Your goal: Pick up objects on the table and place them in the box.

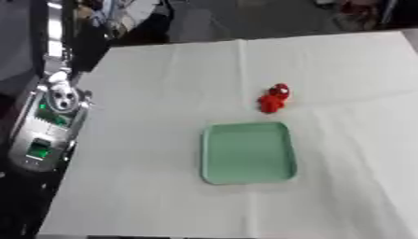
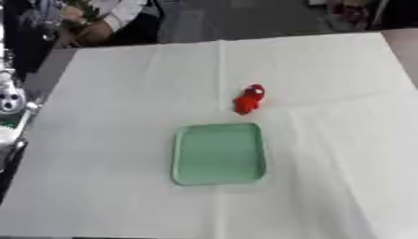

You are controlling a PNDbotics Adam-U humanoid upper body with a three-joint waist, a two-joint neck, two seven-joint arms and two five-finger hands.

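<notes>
Nothing placed: the green tray (image 1: pixel 248 152) lies empty, red toy figure (image 1: pixel 274 98) just beyond (left hand just in view, right hand out of view)

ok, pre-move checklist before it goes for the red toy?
1. Target in view: small red figure-shaped toy lies on the white cloth-covered table, unobstructed: ok.
2. Toy apart from the container: it sits just beyond the far right corner of the shallow pale green rectangular tray, not touching: ok.
3. Tray interior free to receive: nothing visible inside: ok.
4. Tray flat on the table, near centre: ok.
5. Hands ready: only the left hand shows, at the top edge of the left eye view; a silver arm part at the left edge: cannot tell.
6. Toy's exact shape and orientation for a grasp: cannot tell.
</notes>
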